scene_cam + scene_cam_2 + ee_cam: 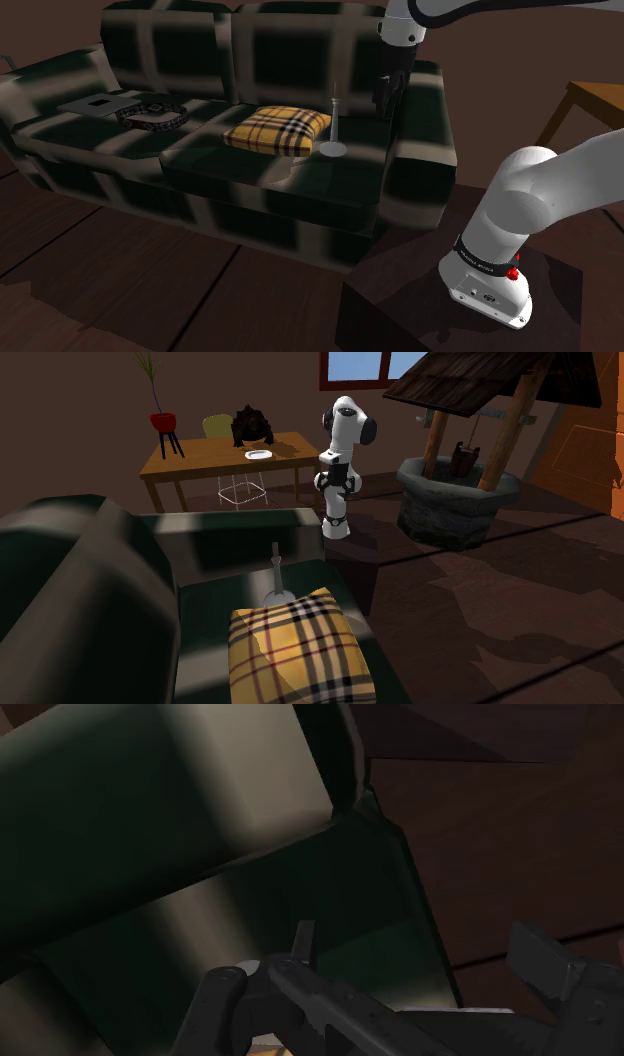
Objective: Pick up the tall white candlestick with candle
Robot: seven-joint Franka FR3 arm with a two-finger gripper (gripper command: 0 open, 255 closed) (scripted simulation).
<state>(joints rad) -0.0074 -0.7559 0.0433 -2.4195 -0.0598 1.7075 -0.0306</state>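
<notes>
Gripper (386, 98) hangs released near the slim candlestick (333, 128); I fear clipping its stem topples it onto the plaid cushion (277, 130).

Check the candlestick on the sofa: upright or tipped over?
Upright. The candlestick stands on its round base on the sofa seat beside the plaid cushion, stem vertical in both exterior views.

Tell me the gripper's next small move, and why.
Probably shift toward the shoulder view's left and lower. The open gripper hangs right of and above the candlestick, which stands upright on the sofa seat beside the plaid pillow.
</notes>
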